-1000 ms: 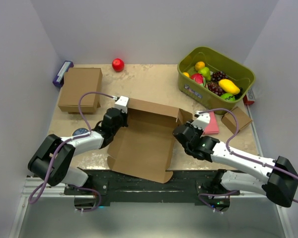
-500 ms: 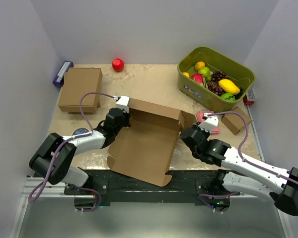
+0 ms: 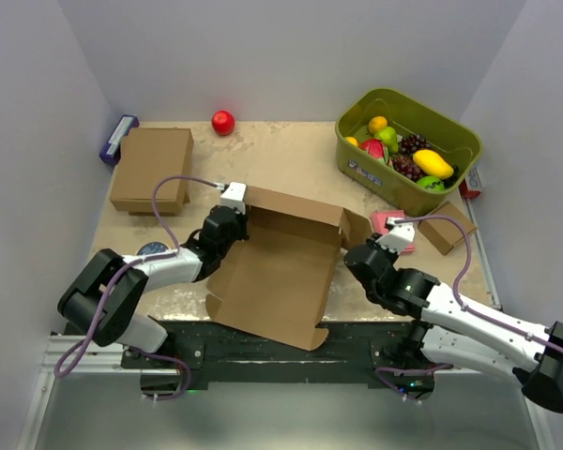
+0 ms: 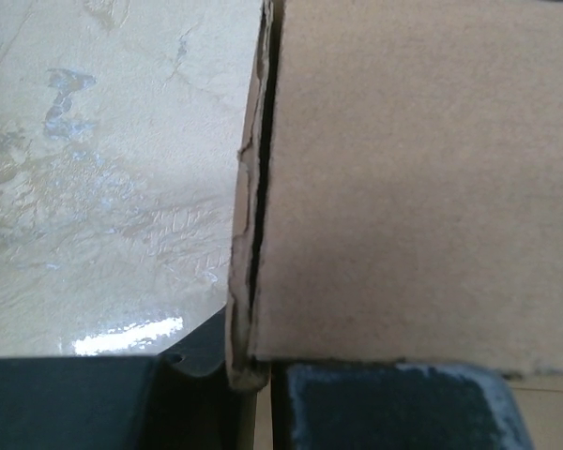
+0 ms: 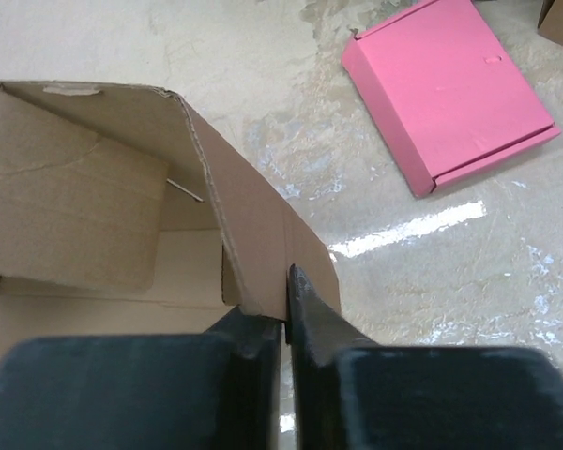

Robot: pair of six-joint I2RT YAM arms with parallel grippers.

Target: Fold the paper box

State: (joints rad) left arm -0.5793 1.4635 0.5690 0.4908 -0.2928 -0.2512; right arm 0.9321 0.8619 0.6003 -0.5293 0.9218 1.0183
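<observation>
The paper box (image 3: 277,272) is a brown corrugated mailer lying open in the middle of the table, its far and side walls partly raised. At the box's left far corner, my left gripper (image 3: 233,217) is shut on the left wall. In the left wrist view that wall's doubled edge (image 4: 249,234) runs down between the dark fingers (image 4: 394,408). My right gripper (image 3: 350,251) is shut on the right side flap. In the right wrist view the flap (image 5: 263,244) is pinched between the two fingertips (image 5: 305,305), with the box's inside (image 5: 84,206) to the left.
A closed brown box (image 3: 153,169) sits at the far left, with a purple item (image 3: 118,138) beside it. A red ball (image 3: 223,122) lies at the back. A green bin (image 3: 357,164) of fruit stands far right. A flat pink box (image 5: 450,89) and a small cardboard cube (image 3: 448,226) lie right of the right gripper.
My right gripper has closed on the box's right flap, and that arm has swung back toward the near right. The box has shifted slightly. The left gripper keeps its hold.
</observation>
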